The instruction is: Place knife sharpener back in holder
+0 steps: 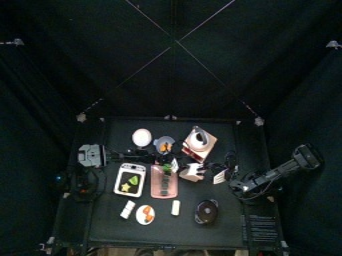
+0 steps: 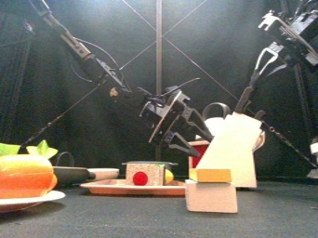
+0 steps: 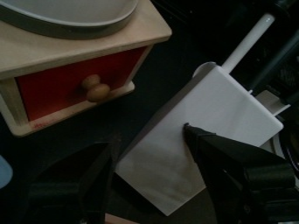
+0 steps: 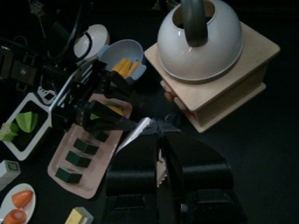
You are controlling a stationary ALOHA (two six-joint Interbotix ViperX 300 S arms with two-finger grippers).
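Plate (image 2: 28, 199): seen at the lower left of the front view, with orange fruit carried on it.
Left gripper (image 3: 205, 144): one dark jaw tip is seen against the holder (image 3: 222, 105); the gripper is wide open.
Knife sharpener (image 3: 247, 44): its pale handle is shown jutting from the holder's top end, at the upper right of the left wrist view.
Right gripper (image 4: 146, 140): its jaws are nearly closed, with a pale sliver of the holder beyond, shown in the right wrist view alone.
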